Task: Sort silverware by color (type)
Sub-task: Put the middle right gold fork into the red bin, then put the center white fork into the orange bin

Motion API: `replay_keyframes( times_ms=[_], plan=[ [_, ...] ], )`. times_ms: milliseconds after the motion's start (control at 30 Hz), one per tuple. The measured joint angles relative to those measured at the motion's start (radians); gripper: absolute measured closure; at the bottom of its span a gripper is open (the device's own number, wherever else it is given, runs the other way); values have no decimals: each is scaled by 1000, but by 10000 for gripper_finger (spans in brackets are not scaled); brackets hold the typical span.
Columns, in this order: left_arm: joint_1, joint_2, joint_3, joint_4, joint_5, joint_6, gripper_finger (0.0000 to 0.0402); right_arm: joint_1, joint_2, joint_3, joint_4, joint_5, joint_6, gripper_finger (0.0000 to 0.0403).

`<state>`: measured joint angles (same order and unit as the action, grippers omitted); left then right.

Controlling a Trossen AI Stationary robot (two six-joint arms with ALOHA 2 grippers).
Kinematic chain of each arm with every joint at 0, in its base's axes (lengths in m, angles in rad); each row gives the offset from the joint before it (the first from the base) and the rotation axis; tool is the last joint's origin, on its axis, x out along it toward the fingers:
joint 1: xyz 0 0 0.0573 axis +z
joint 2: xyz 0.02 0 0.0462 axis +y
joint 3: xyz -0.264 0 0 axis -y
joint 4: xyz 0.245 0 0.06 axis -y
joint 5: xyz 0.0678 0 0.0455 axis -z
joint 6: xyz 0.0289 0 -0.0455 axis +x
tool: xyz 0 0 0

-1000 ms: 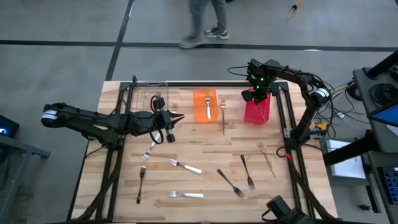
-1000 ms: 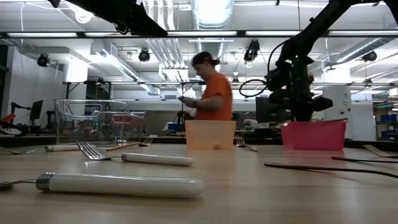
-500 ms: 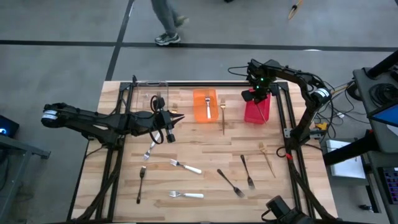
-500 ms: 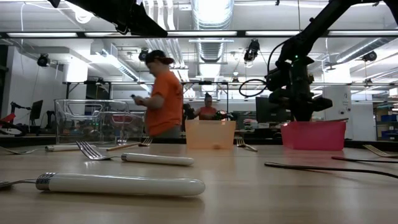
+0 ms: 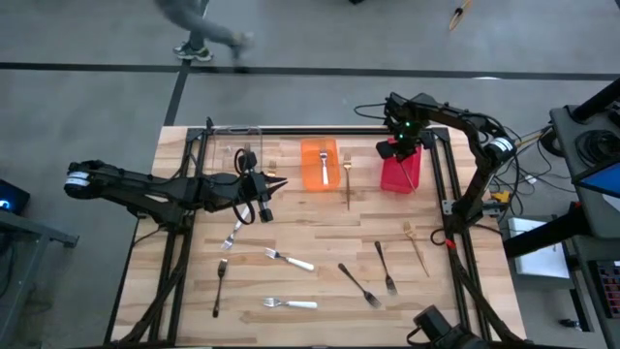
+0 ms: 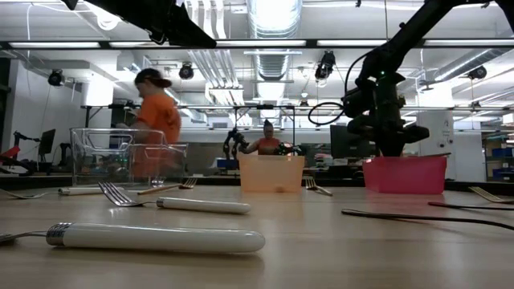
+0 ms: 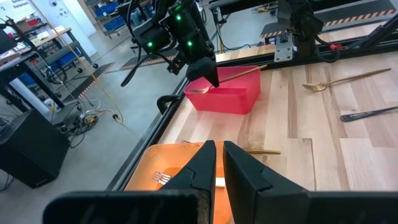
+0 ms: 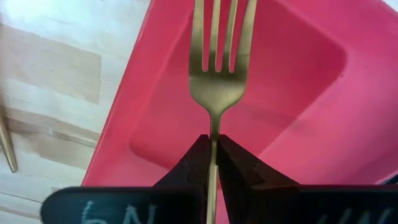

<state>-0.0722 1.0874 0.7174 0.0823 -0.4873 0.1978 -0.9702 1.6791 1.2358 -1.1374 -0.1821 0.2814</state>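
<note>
My right gripper [image 5: 400, 147] points down over the red bin [image 5: 407, 179] at the far right, shut on a gold fork [image 8: 216, 74]. My left gripper [image 5: 271, 189] hangs shut with nothing in it above the table, between the clear bin [image 5: 237, 155] and the orange bin [image 5: 312, 174]. A white-handled fork [image 5: 324, 165] lies in the orange bin. One gold fork [image 5: 347, 179] lies flat between the orange and red bins, another [image 5: 417, 247] at the right. Dark forks [image 5: 358, 284] and white-handled forks [image 5: 291, 260] lie flat across the near half of the table. My right gripper pinches the gold fork's handle just behind the head [image 8: 214, 127] between its two fingers [image 8: 233, 163], from above, lying across the fork. The fork is tilted: its tines [image 7: 194, 91] dip into the red bin and its handle end [image 7: 261, 68] rises past the rim.
Black frame rails [image 5: 441, 194] run along the table's sides and far edge. A person [image 6: 152, 120] moves in the room beyond the far edge. Bare wood [image 5: 310, 223] lies between the bins and the scattered forks.
Both arms and all the forks have kept still. Only the person beyond the far edge has walked toward the left.
</note>
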Motion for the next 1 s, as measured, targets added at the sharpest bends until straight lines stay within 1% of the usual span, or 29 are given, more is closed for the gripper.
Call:
replay_keyframes(
  times_ms=[433, 767, 1000],
  plan=[
    [0, 0, 0, 0, 0, 0, 388, 4, 0, 0, -4, 1, 6, 387],
    [0, 0, 0, 0, 0, 0, 388, 4, 0, 0, 2, 2, 6, 322],
    [0, 0, 0, 0, 0, 0, 388, 4, 0, 0, 1, 1, 6, 292]
  ],
)
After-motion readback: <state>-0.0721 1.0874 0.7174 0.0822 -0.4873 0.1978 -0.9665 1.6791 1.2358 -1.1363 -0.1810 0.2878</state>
